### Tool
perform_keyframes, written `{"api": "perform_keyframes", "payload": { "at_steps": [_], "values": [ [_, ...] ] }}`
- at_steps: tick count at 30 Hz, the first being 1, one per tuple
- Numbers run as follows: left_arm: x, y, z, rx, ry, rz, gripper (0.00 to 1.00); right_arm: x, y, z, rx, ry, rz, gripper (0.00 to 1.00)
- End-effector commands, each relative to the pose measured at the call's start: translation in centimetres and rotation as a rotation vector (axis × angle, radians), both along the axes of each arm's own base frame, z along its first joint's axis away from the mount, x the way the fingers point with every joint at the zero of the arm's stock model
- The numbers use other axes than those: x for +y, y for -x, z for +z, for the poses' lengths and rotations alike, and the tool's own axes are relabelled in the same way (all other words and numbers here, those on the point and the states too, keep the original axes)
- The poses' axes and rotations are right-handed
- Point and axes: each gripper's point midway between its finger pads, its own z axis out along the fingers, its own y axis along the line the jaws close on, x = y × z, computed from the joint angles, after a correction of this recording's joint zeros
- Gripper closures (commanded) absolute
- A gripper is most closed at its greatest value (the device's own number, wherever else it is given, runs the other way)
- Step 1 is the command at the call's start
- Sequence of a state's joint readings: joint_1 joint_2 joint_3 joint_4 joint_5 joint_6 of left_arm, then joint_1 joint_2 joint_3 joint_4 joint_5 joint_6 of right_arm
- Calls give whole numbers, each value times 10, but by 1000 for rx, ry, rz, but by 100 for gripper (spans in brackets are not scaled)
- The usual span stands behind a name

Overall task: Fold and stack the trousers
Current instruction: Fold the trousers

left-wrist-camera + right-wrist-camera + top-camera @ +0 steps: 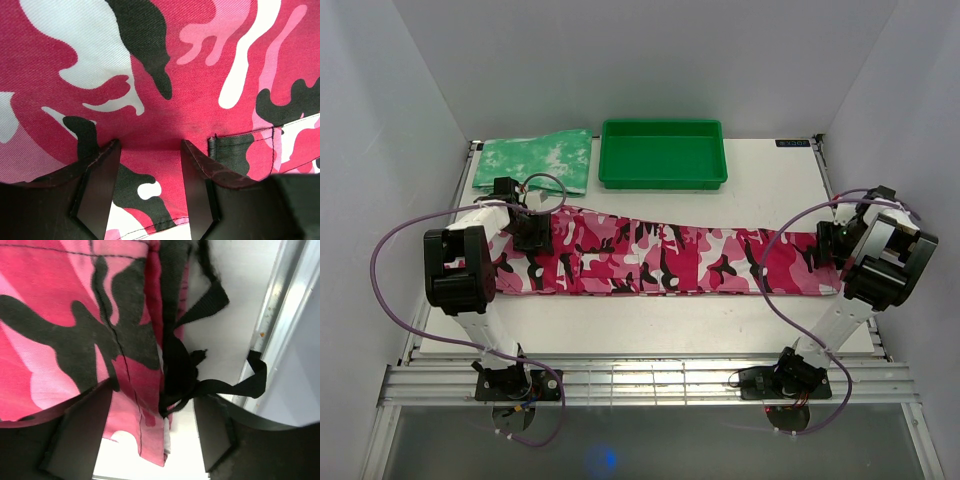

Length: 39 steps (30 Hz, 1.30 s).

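Observation:
The pink, white and black camouflage trousers (665,258) lie stretched flat across the table from left to right. My left gripper (532,236) hovers low over their left end, jaws open, with cloth (150,75) filling the left wrist view between and beyond the fingers. My right gripper (832,246) is at the trousers' right end, jaws open around the hem corner (150,405) and its black drawstring ties (220,385). Nothing is gripped by either one.
A mottled green-and-white folded cloth (535,160) lies at the back left. An empty green tray (663,153) stands at the back centre. The table's metal side rail (280,315) runs close to the right gripper. Purple cables loop over both arms.

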<state>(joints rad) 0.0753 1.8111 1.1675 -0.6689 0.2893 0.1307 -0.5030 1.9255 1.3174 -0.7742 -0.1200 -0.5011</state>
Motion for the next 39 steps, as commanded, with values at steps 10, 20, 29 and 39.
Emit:
{"api": "perform_keyframes", "payload": {
  "at_steps": [10, 20, 29, 39],
  "values": [
    [3, 11, -5, 27, -7, 13, 37, 51, 14, 11, -16, -250, 27, 92],
    [-22, 22, 21, -72, 96, -40, 26, 8, -18, 134, -287, -140, 95, 92],
    [-20, 24, 66, -192, 70, -31, 14, 126, -23, 172, -382, -465, 214, 92],
    [-17, 40, 67, -177, 49, -35, 13, 310, -35, 211, -430, -728, 497, 92]
  ]
}}
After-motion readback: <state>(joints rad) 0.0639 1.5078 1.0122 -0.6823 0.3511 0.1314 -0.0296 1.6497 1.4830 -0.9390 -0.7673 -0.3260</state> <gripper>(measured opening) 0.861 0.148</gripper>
